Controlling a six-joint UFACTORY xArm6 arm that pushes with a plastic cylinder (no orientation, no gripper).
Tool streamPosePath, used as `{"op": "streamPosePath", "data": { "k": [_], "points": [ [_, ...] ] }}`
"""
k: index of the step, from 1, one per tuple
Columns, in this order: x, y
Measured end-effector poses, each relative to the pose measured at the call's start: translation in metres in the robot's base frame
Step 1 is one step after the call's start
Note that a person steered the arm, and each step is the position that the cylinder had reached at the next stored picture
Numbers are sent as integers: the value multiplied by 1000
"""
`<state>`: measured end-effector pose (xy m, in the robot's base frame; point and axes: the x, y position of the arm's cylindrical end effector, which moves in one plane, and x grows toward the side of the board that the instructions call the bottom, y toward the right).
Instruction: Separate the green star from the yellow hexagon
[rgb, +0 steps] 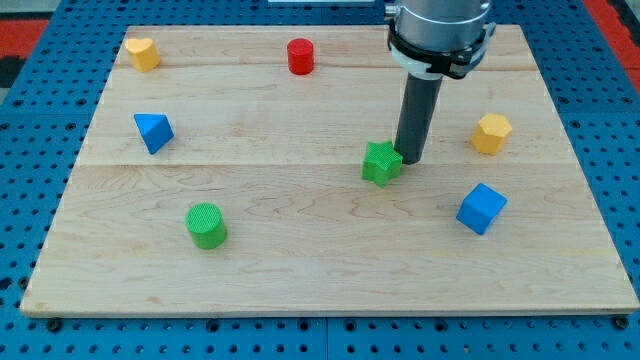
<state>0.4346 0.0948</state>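
Green star (381, 163), ridged, touches my tip (410, 160).

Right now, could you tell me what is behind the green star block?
My tip stands just behind the green star block, at its upper right edge. The rod hides the wooden board behind it.

A light wooden board (300, 280) made of joined planks lies on a blue surface (40, 60) full of small holes in rows. At the view's top right corner a red strip (612, 22) shows. The light is even and soft.
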Motion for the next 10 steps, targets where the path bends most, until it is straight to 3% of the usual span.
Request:
{"op": "streamPosePath", "data": {
  "k": [2,3,4,7,10],
  "points": [
    [0,-28],
    [0,-116],
    [7,-61],
    [7,-97],
    [2,-34]
  ]
}}
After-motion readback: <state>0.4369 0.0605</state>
